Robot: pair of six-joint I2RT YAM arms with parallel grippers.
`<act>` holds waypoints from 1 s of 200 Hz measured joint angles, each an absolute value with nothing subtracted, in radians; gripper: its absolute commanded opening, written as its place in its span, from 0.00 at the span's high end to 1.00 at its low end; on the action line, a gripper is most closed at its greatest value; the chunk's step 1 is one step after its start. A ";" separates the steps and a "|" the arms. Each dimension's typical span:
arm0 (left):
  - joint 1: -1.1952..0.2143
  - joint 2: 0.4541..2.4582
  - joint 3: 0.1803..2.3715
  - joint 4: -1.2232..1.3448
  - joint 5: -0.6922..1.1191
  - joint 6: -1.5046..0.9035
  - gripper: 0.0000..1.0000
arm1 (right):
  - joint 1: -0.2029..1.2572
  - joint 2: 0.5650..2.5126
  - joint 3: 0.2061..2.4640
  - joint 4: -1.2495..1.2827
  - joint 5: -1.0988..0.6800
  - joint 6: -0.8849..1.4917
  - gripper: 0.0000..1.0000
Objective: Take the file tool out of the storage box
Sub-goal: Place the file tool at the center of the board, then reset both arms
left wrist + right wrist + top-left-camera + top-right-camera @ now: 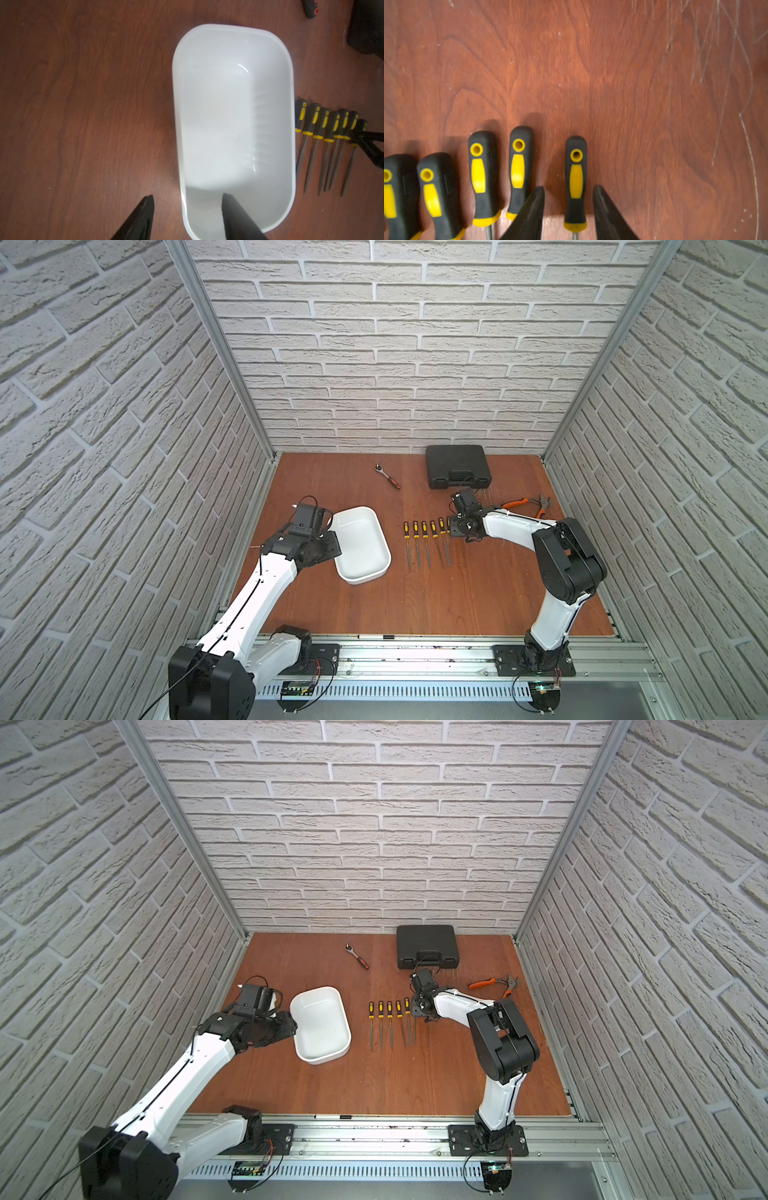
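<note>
The storage box is plain glossy white. The files have black handles with yellow inlays and collars and dull grey shafts. The table is reddish-brown with wood grain. The walls bear a pale grey-white brick pattern. The tool case is black; the pliers have orange handles; the ratchet is silver with a red-and-black grip.

Your left gripper points down, jaws standing well apart. Your right gripper points down too, jaws partly spread.
</note>
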State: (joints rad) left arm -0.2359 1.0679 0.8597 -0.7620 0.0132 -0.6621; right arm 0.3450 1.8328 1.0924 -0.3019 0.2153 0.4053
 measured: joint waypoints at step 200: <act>0.052 1.357 0.552 0.309 -0.253 -0.112 0.01 | 0.179 1.294 0.656 0.030 0.552 0.080 0.01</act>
